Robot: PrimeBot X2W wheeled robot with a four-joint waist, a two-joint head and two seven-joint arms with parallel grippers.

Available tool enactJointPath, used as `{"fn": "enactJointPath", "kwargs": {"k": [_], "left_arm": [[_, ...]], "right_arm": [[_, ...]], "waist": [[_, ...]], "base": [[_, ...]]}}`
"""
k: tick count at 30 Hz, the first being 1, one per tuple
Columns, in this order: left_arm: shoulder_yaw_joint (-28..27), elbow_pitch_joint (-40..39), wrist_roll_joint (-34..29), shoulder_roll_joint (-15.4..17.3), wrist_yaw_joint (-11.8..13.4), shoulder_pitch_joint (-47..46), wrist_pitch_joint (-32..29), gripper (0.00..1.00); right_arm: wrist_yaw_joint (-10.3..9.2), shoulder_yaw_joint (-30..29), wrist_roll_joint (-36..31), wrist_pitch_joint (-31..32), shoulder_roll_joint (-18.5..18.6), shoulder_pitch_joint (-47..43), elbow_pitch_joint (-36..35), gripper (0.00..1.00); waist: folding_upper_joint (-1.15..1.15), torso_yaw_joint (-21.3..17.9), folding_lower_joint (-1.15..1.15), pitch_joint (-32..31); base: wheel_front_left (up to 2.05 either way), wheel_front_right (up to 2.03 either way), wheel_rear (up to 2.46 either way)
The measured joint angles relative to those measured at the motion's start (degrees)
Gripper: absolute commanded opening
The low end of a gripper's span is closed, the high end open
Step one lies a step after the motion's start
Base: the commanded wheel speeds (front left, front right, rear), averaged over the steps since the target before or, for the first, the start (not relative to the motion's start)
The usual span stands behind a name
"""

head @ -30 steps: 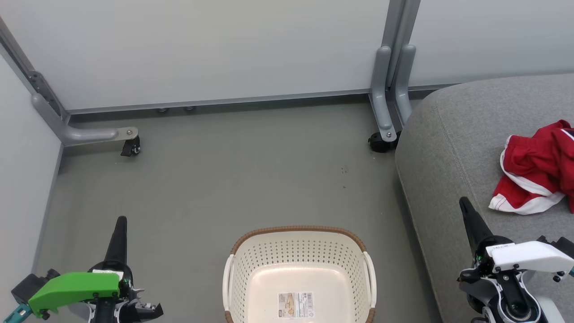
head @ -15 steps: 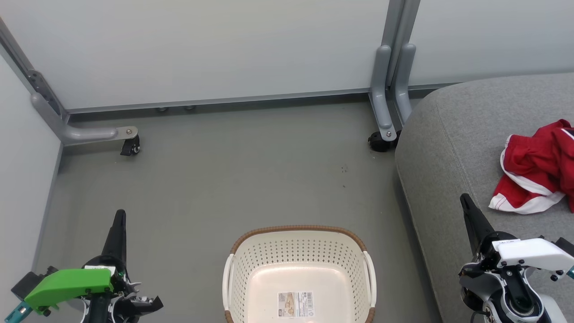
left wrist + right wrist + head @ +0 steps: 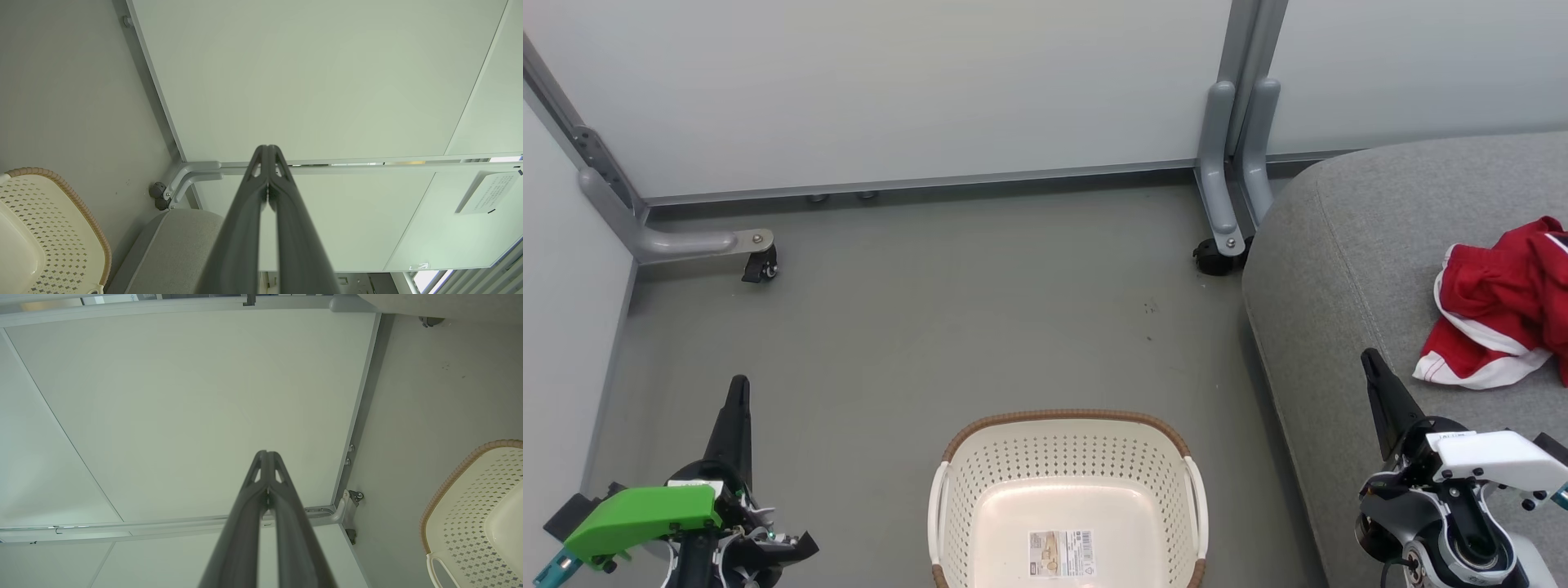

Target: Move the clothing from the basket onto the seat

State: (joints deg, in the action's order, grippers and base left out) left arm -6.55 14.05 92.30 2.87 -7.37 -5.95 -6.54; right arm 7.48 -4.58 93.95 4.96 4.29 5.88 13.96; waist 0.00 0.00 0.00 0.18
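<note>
The clothing (image 3: 1499, 314) on the seat (image 3: 1347, 269) looks thin and limp; I would pinch a raised fold. Left pincer (image 3: 739, 384) and right pincer (image 3: 1369, 358) are clenched, empty.

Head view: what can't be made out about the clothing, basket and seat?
Clothing: cut by the head view's right edge; full extent and lettering unknown.
Basket: near end cut by the bottom edge; that part of its floor unseen.
Sticker: print too small to read.
Seat: runs off right and bottom edges.
</note>
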Motion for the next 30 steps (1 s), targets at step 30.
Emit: {"fn": "enactJointPath", "kwargs": {"k": [30], "left_arm": [[0.00,0.00,0.00,-0.02,-0.01,0.00,0.00,0.00]], "right_arm": [[0.00,-0.57,-0.30,0.49,-0.40,0.03,0.03,0.00]], "waist": [[0.00,0.00,0.00,0.00]], "base": [[0.00,0.00,0.00]]}}
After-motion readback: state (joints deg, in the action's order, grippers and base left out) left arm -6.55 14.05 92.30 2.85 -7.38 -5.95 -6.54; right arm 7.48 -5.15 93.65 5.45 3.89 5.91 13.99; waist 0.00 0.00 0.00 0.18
